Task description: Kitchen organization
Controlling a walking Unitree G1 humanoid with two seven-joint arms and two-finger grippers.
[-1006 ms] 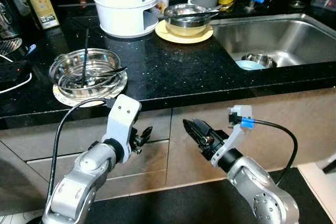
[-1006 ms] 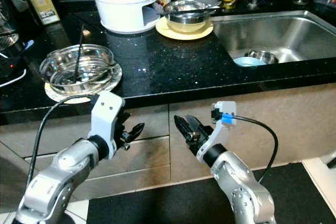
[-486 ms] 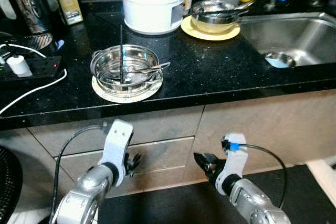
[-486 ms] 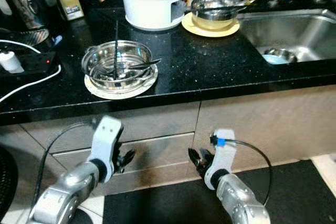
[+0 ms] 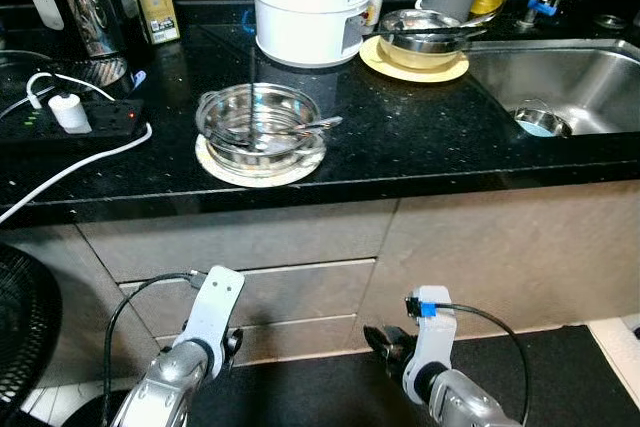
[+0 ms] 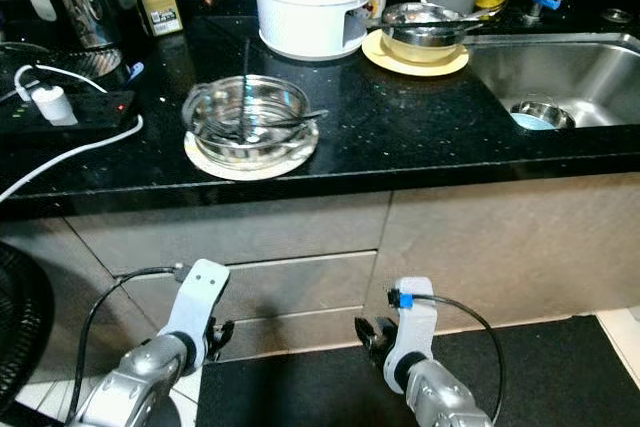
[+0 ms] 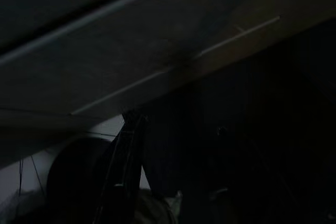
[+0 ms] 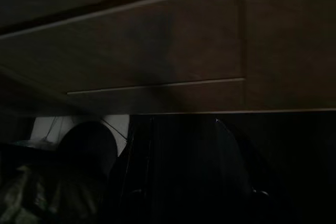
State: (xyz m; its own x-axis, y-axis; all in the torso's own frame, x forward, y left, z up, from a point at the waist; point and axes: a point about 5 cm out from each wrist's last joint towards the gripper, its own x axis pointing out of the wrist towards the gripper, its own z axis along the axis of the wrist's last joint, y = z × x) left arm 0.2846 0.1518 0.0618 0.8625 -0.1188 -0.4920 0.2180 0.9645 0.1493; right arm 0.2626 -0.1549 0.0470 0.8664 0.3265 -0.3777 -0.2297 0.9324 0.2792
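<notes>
The black countertop (image 5: 400, 137) holds the work: a steel bowl (image 5: 258, 124) with utensils on a pale plate near the front edge, and a second steel bowl (image 5: 418, 32) on a yellow plate beside the sink (image 5: 560, 77); judged from here, the robot should square up to the counter and raise an arm before reaching. Both arms hang low before the drawers (image 5: 250, 297), the left gripper (image 5: 232, 345) and right gripper (image 5: 385, 342) empty, their fingers apart. A white steamer (image 5: 305, 7) and power strip (image 5: 70, 119) crowd the reach.
</notes>
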